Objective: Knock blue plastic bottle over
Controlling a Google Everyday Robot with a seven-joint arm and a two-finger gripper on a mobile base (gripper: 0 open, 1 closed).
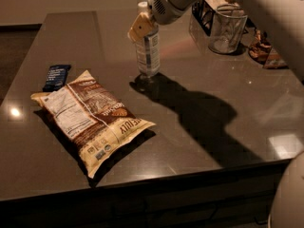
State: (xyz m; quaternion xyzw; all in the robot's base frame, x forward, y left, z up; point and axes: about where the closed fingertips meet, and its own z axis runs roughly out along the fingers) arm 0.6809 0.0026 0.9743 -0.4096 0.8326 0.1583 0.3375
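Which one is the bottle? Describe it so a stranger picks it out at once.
On the dark table, look beyond the big snack bag toward the far side. There stands the blue plastic bottle, the gripper at its upper part. It alone is slim and clear with a white cap and printed label; the dark blue bar lies flat, the glass container is wider.
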